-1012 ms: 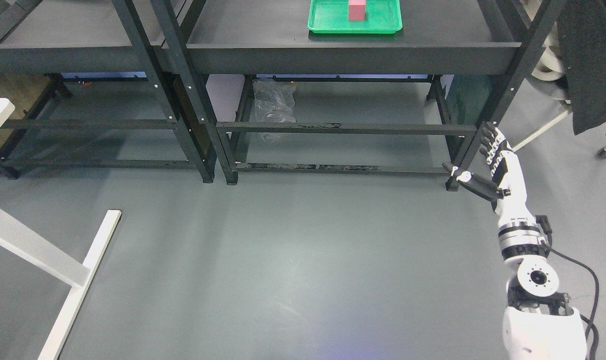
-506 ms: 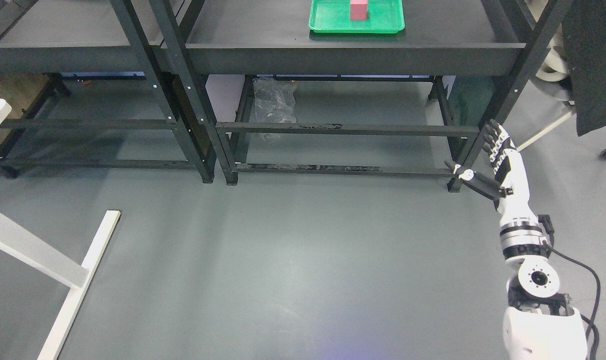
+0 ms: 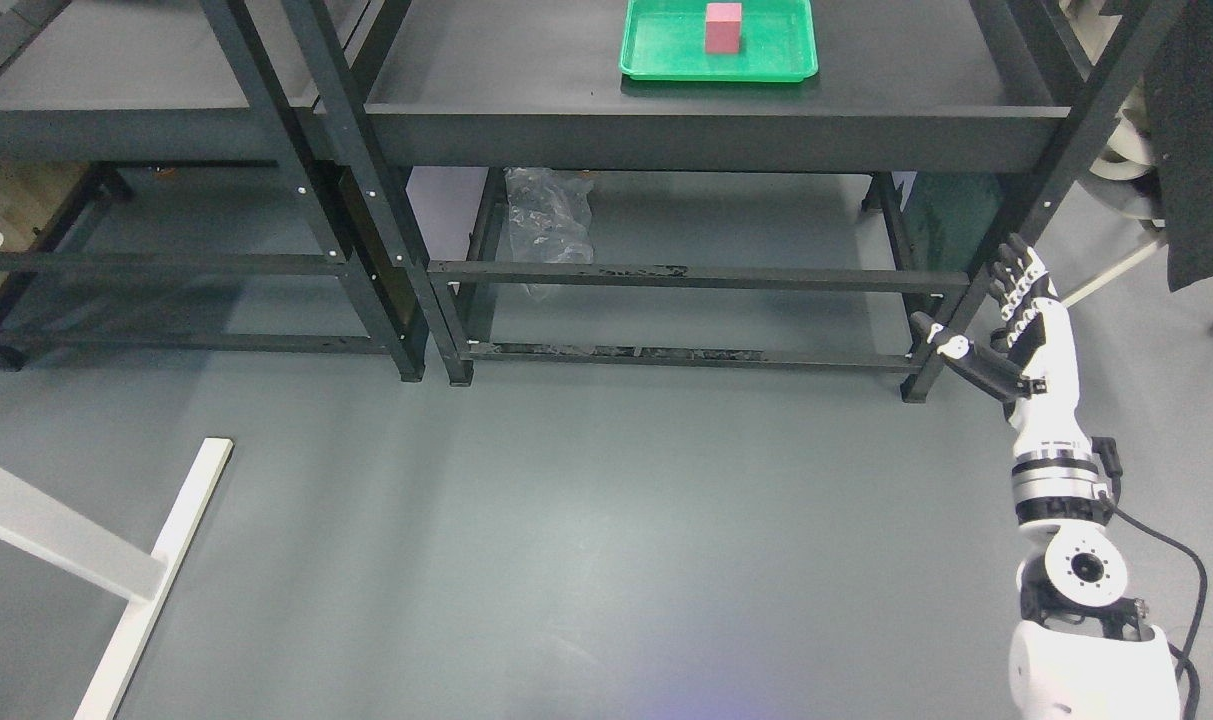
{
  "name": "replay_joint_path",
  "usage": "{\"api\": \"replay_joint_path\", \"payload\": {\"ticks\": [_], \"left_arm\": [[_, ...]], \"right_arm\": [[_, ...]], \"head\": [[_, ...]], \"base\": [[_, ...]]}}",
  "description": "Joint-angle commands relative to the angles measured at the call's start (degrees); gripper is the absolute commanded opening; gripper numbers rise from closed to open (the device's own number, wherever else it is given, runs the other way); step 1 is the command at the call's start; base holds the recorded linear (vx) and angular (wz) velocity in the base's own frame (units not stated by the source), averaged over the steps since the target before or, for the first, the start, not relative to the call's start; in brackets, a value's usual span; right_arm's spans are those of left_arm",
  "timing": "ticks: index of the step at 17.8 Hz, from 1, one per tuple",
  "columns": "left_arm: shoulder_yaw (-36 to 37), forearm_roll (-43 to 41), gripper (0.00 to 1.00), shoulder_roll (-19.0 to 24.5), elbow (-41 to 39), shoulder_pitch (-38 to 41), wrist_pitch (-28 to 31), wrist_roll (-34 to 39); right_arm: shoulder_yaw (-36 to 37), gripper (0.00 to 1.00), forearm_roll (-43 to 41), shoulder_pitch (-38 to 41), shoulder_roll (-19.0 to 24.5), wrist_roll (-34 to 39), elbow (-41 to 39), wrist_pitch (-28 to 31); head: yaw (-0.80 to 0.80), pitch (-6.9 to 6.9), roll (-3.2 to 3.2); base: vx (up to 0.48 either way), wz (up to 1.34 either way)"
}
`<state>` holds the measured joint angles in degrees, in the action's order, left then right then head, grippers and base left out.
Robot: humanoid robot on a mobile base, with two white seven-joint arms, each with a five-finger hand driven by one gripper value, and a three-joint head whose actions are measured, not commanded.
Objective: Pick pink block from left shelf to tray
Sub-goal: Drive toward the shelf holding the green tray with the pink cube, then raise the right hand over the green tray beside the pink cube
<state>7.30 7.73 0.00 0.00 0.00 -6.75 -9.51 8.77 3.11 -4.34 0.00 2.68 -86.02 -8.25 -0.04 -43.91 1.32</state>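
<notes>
A pink block (image 3: 723, 27) stands upright inside a green tray (image 3: 666, 62) on the black shelf (image 3: 706, 120) at the top centre. My right hand (image 3: 986, 310) hangs low at the right, far below and to the right of the tray, beside the shelf's front right leg (image 3: 976, 300). Its fingers are spread and hold nothing. The left arm does not show.
A second black shelf unit (image 3: 136, 120) stands at the left, its top bare where visible. A clear plastic bag (image 3: 549, 225) lies under the right shelf. A white table leg and foot (image 3: 156, 560) cross the lower left. Dark cloth (image 3: 1206, 150) hangs at the right edge.
The whole picture has shifted down, so the camera has moved; more of the tray now shows. My right hand keeps its open pose beside the shelf leg.
</notes>
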Motion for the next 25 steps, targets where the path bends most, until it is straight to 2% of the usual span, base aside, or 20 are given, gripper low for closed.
{"api": "replay_joint_path", "payload": {"ticks": [1,3,5,6,8,9,11,13,15,17,20,25], "left_arm": [[0.00,0.00,1.00,1.00,-1.00,1.15,-0.02,0.02],[0.00,0.00,1.00,1.00,-1.00,1.15,-0.02,0.02],[0.00,0.00,1.00,1.00,-1.00,1.15,-0.02,0.02],[0.00,0.00,1.00,1.00,-1.00,1.15,-0.02,0.02],[0.00,0.00,1.00,1.00,-1.00,1.15,-0.02,0.02],[0.00,0.00,1.00,1.00,-1.00,1.15,-0.02,0.02],[0.00,0.00,1.00,1.00,-1.00,1.15,-0.02,0.02],[0.00,0.00,1.00,1.00,-1.00,1.15,-0.02,0.02],[0.00,0.00,1.00,1.00,-1.00,1.15,-0.02,0.02],[0.00,0.00,1.00,1.00,-1.00,1.15,-0.02,0.02],[0.00,0.00,1.00,1.00,-1.00,1.15,-0.02,0.02],[0.00,0.00,1.00,1.00,-1.00,1.15,-0.02,0.02]], "right_arm": [[-0.51,0.92,14.28,-0.41,-1.00,0.04,-0.03,0.25],[-0.68,0.92,34.05,-0.85,-1.00,-0.83,-0.03,0.25],[-1.47,0.92,47.63,-1.37,-1.00,-1.97,-0.12,-0.01],[-1.91,0.92,48.30,-1.29,-1.00,-1.89,-0.38,-0.19],[-1.91,0.99,46.13,-0.94,-1.00,-1.89,-1.60,-3.59],[-1.65,1.00,40.36,-0.50,-1.00,-1.89,-1.87,-6.49],[-1.47,0.99,31.73,0.03,-1.00,-1.98,-1.87,-6.96],[-1.47,0.99,37.37,0.12,-1.00,-2.07,-2.48,-7.04],[-2.00,0.97,50.87,-0.14,-1.00,-2.15,-2.66,-7.04],[-3.92,0.96,60.91,-0.50,-1.00,-2.76,-2.58,-7.22],[-9.98,0.96,68.41,-0.15,-1.00,-8.65,-2.58,-7.66],[-13.25,0.96,77.03,-0.85,-1.00,-9.01,-2.40,-7.40]], "head": [[0.00,0.00,0.00],[0.00,0.00,0.00],[0.00,0.00,0.00],[0.00,0.00,0.00],[0.00,0.00,0.00],[0.00,0.00,0.00],[0.00,0.00,0.00],[0.00,0.00,0.00],[0.00,0.00,0.00],[0.00,0.00,0.00],[0.00,0.00,0.00],[0.00,0.00,0.00]], "base": [[0.112,-0.11],[0.100,-0.18],[0.094,-0.20],[0.119,-0.16],[0.123,-0.13],[0.126,-0.09],[0.171,-0.01],[0.199,0.06],[0.190,0.12],[0.210,0.08],[0.211,0.08],[0.224,0.08]]}}
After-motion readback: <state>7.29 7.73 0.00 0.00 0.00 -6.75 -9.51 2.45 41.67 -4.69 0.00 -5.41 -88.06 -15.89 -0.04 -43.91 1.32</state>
